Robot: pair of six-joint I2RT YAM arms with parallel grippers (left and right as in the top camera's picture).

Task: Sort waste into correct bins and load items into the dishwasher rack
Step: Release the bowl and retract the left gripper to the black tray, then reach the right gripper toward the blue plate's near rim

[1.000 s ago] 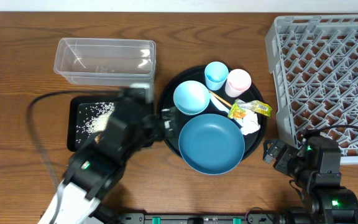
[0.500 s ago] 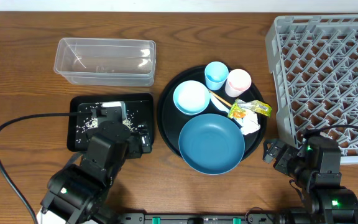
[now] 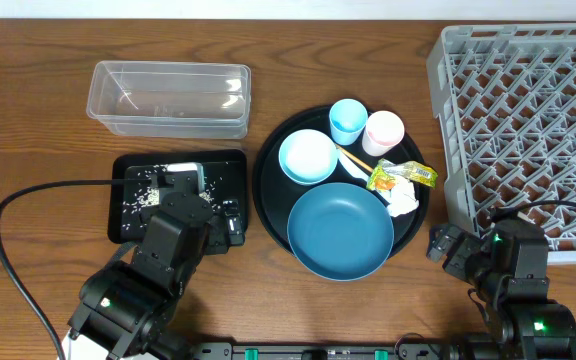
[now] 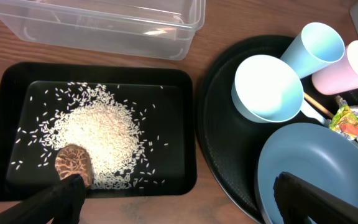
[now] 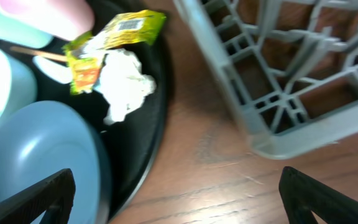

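Observation:
On the round black tray point(image 3: 273, 190) lie the blue plate point(image 3: 340, 230), pale bowl point(image 3: 308, 156), light-blue cup point(image 3: 347, 120), pink cup point(image 3: 383, 131), yellow-green wrapper point(image 3: 403, 176) and white tissue point(image 3: 402, 200). Rice point(image 4: 98, 134) and a brown lump point(image 4: 73, 163) sit in the shallow black tray point(image 3: 128, 225), with the clear tub point(image 3: 168, 98) behind it. The grey rack point(image 3: 528, 130) stands at the right. My left gripper point(image 4: 179, 205) hangs open between black tray and plate, holding nothing. My right gripper point(image 5: 176, 202) is open over bare wood between plate point(image 5: 36, 162) and rack point(image 5: 260, 74).
A thin wooden stick point(image 3: 353, 158) lies on the round tray between bowl and wrapper. The left arm's black cable point(image 3: 28, 200) loops over the table at the front left. The rack's near corner overhangs close to the right arm.
The left arm has moved left, hiding much of the rice from above. Over the last half second it has barely moved. The right gripper shifted slightly.

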